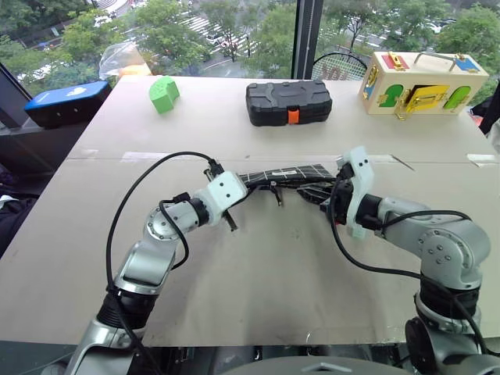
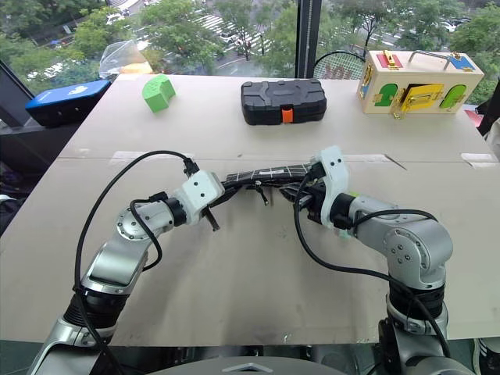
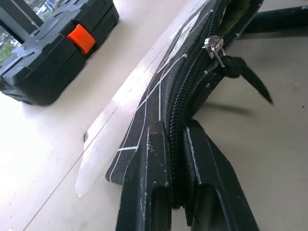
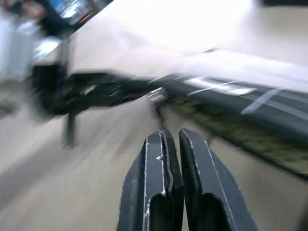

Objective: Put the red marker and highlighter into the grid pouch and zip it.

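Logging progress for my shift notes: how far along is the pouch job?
No marker or highlighter lies loose on the table, so they are probably inside. The left gripper is shut on the pouch end. The zipper pull sits partway along, with the rest gaping, and the shut right gripper is off it. Zipping remains.

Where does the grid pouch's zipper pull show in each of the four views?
Left eye: the black zipper pull hangs below the black white-gridded fabric pouch, between the grippers.
Right eye: same place.
Left wrist: upper right, metal slider and dangling tab.
Right wrist: blurred, centre.
Shared landmark: the black hard case with orange latch.
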Action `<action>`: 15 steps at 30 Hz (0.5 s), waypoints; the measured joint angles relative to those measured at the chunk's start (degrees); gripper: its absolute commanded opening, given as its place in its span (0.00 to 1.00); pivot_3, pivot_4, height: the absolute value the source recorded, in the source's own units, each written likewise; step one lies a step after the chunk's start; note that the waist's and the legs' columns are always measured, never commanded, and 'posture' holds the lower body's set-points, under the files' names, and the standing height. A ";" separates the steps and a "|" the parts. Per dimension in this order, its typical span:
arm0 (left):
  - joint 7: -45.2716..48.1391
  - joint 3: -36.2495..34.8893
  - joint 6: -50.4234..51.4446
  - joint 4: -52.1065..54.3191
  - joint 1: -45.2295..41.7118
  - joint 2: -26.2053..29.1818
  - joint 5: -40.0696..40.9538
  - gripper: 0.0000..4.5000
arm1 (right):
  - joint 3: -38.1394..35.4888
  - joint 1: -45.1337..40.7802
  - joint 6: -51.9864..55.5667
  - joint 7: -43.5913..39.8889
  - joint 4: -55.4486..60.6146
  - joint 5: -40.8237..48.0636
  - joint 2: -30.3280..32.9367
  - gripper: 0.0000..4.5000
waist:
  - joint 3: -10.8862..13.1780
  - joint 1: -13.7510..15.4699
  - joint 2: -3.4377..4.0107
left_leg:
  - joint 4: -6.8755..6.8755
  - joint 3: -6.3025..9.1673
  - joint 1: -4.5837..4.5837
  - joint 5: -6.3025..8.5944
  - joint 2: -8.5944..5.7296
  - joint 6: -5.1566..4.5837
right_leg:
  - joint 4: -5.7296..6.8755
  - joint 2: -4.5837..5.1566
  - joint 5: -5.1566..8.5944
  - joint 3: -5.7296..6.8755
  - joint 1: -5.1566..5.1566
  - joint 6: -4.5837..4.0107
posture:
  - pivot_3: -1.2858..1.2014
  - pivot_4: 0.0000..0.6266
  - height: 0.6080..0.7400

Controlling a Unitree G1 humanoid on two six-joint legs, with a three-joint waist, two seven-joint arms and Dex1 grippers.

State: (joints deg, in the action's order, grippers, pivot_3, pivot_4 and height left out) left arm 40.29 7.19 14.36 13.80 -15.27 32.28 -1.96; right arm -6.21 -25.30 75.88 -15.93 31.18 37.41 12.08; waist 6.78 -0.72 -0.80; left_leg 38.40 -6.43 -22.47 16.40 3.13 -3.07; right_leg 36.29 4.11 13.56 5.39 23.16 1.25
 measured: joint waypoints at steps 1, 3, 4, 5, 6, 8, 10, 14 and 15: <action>0.04 0.04 0.01 0.01 -0.03 0.00 0.02 0.00 | -0.09 -0.08 -0.08 0.89 -0.82 -0.62 -0.48 0.01 | 0.00 0.01 0.00 | 0.00 -0.01 0.00 0.00 -0.01 0.00 | 0.00 0.00 0.00 0.00 0.00 0.00 | 0.52 0.24 1.00; 0.15 0.04 0.04 0.05 -0.03 0.00 0.06 0.00 | -0.28 -0.09 -0.30 2.36 -2.22 -1.49 -1.24 0.01 | 0.00 0.04 0.01 | 0.00 -0.01 -0.01 0.00 -0.01 0.00 | -0.02 0.00 0.00 0.01 0.00 0.00 | 0.52 0.24 1.00; 0.29 0.04 0.05 0.09 -0.03 0.00 0.10 0.00 | -0.28 -0.09 -0.37 2.85 -2.76 -1.78 -1.27 0.01 | 0.01 0.06 0.01 | 0.00 -0.01 -0.02 0.00 -0.01 0.00 | -0.03 -0.01 0.00 0.01 0.00 0.00 | 0.52 0.24 1.00; 0.60 0.05 0.22 0.20 -0.05 0.00 0.20 0.00 | 0.57 -0.30 -1.17 3.45 -3.53 -2.97 -1.18 0.01 | 0.01 0.02 0.01 | 0.00 -0.01 -0.02 0.00 -0.01 0.00 | -0.03 -0.03 0.00 0.02 0.00 0.00 | 0.52 0.24 1.00; 0.75 0.12 0.34 0.42 -0.14 -0.02 0.40 0.00 | 2.62 -0.61 -2.61 4.06 -5.18 -4.74 -1.03 0.01 | 0.01 -0.03 0.01 | 0.00 -0.02 0.00 0.00 0.00 0.00 | -0.03 -0.04 0.00 0.02 0.01 0.00 | 0.52 0.24 1.00; 1.26 0.24 0.35 1.36 -0.15 -0.01 0.67 0.00 | 6.09 -0.63 -4.81 4.47 -7.58 -7.28 -0.69 0.01 | 0.01 -0.09 0.02 | -0.01 -0.03 0.01 -0.01 0.00 0.01 | -0.02 -0.05 0.00 0.01 0.01 0.00 | 0.52 0.24 1.00; 1.88 0.42 0.34 1.64 -0.12 0.04 0.93 0.00 | 9.28 -0.92 -7.84 4.60 -8.94 -10.01 0.18 0.01 | 0.02 -0.08 0.03 | 0.00 -0.04 0.01 -0.01 0.00 0.01 | -0.02 -0.05 0.01 0.02 0.01 0.01 | 0.52 0.24 1.00; 2.33 1.46 0.33 2.70 0.15 0.11 0.93 0.00 | 26.83 -5.06 -21.78 0.60 -11.80 -23.16 11.55 0.01 | 0.07 -0.16 0.11 | 0.00 -0.13 0.01 -0.01 -0.06 0.00 | -0.05 -0.04 0.02 -0.07 0.11 0.02 | 0.52 0.24 1.00; 2.34 1.73 0.33 2.85 0.16 0.11 0.92 0.00 | 33.19 -7.01 -27.87 -1.26 -13.04 -29.10 15.26 0.01 | 0.06 -0.18 0.08 | 0.00 -0.15 0.01 -0.01 -0.05 0.00 | -0.04 -0.05 0.02 -0.09 0.12 0.02 | 0.52 0.24 1.00</action>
State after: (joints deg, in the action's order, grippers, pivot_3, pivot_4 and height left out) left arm 42.64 8.92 14.70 16.65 -15.11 32.39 -1.04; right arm 26.98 -32.30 48.01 -17.20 18.13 8.31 27.34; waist 6.83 -0.90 -0.72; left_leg 38.39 -6.58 -22.46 16.39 3.08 -3.07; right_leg 36.25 4.06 13.58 5.30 23.28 1.27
